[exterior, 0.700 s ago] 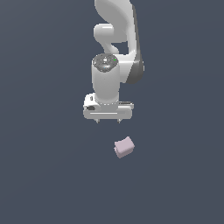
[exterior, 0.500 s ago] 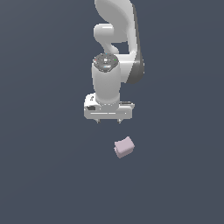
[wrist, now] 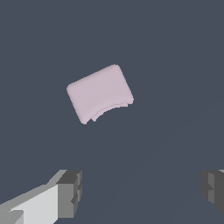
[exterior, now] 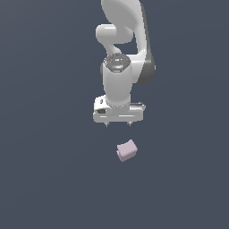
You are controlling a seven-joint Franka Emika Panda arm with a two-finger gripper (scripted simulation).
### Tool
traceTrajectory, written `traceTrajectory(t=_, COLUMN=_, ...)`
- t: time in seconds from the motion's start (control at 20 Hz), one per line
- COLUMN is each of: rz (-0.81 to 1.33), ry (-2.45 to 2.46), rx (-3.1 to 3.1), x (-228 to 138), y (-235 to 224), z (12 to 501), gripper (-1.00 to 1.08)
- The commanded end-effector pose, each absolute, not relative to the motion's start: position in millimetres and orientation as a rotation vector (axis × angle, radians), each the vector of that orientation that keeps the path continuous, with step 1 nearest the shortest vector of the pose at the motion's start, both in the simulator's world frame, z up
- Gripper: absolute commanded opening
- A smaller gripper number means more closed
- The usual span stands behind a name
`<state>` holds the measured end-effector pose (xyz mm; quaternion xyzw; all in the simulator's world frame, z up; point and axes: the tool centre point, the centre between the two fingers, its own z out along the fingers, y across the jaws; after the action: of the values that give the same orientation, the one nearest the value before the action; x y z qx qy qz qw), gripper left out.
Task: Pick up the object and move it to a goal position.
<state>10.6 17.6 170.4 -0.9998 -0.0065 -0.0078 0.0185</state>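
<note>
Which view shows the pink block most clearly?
The wrist view: the pink block appears large, with its rounded edges visible, apart from the open gripper. In the exterior view it is small, lying below the gripper.

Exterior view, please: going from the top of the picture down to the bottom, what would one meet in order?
Arm's upper link → wrist housing → pincer, open, hanging above the floor → pale pink block, apart from the pincer.

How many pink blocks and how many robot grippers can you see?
Pink block: 1
Robot gripper: 1
Total: 2
</note>
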Motion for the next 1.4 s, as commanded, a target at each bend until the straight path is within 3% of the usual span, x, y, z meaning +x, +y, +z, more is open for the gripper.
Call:
traceTrajectory(t=0.0, rz=-0.024, ry=-0.014, rx=-3.105, x=10.8, y=16.6, z=170.1, gripper=1.0)
traceTrajectory(t=1.35, rz=0.004, ry=0.749, rx=-3.019, x=44.7, y=31.7, z=146.1, gripper=1.0)
